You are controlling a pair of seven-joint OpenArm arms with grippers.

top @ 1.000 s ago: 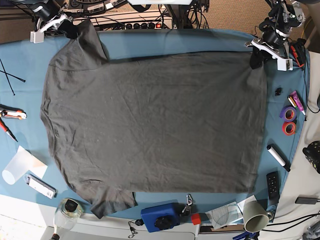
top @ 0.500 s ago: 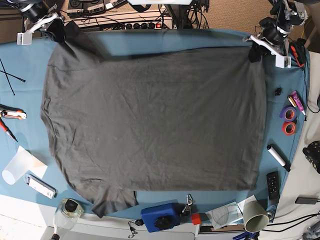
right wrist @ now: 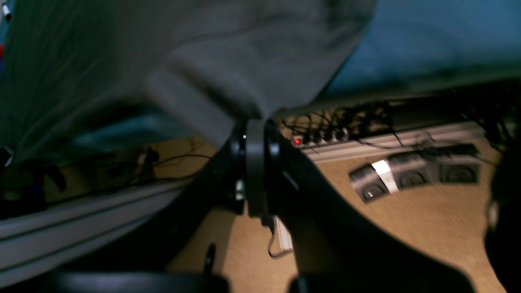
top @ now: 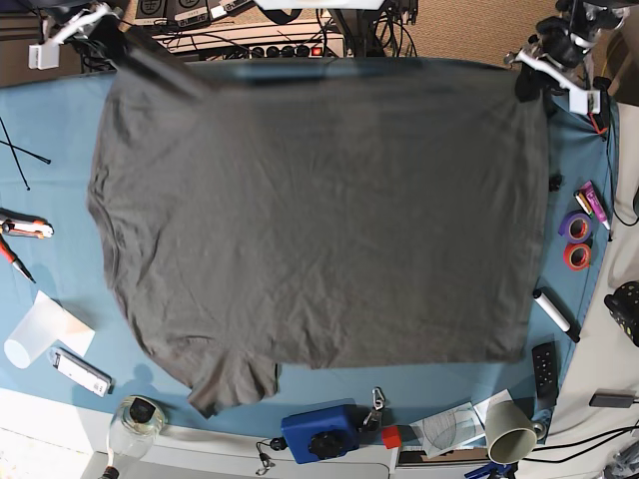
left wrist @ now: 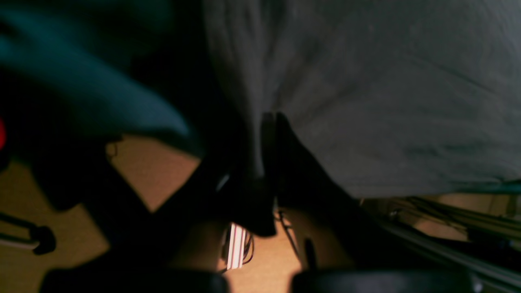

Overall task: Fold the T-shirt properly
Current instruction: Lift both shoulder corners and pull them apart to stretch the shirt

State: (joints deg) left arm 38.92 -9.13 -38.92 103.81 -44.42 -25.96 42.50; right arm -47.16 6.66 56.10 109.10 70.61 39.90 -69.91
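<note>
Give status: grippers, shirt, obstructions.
Left gripper and right gripper both shut on the dark charcoal-grey cotton T-shirt, far corners pinched. Shirt spread over the blue table cloth, unfolded. Tools and tape rolls around it, none on it.

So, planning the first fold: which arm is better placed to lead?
Neither clearly: the left gripper and right gripper each pinch a far corner of the T-shirt, so both look equally placed.

site: robotics lab/workshop | evid: blue-cloth bench [top: 60,120] w/ tape rolls [top: 576,241], marker [top: 555,314], power strip [top: 285,50]
</note>
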